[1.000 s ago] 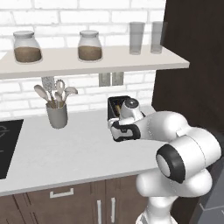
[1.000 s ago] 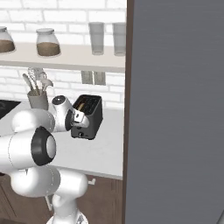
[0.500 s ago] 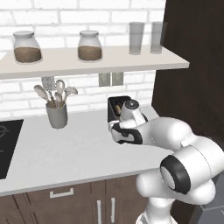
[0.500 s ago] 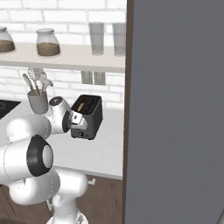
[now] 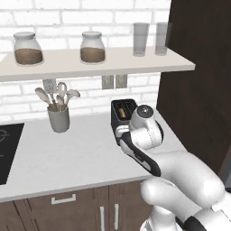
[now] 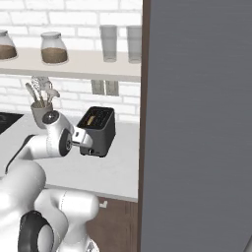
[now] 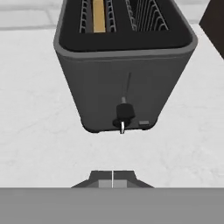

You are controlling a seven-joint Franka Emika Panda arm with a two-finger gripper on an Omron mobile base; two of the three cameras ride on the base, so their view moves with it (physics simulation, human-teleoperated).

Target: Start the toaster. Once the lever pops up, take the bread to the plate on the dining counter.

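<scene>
The dark grey toaster [image 7: 127, 83] stands on the grey worktop [image 7: 35, 131], with its narrow front face turned to the hand view. Its black lever [image 7: 124, 114] sits low on that face, at the bottom of its slot. The golden bread [image 7: 99, 17] stands sunk in the left slot. My gripper [image 7: 113, 179] is shut and holds nothing, a short way in front of the lever and apart from it. In the left base view my hand covers the front of the toaster [image 5: 122, 109]. From the right, my hand points at the front of the toaster [image 6: 101, 129]. The plate and the dining counter are out of view.
A grey holder of spoons [image 5: 58, 118] stands left of the toaster, and a black cooktop [image 5: 6, 151] lies further left. Above is a shelf [image 5: 90, 63] with jars and glasses. A tall dark cabinet [image 5: 198, 81] closes the right side, a short way to the right of the toaster.
My hand has sunk a little in front of the toaster's face. The arm's elbow has swung low and toward the camera. The toaster has not moved.
</scene>
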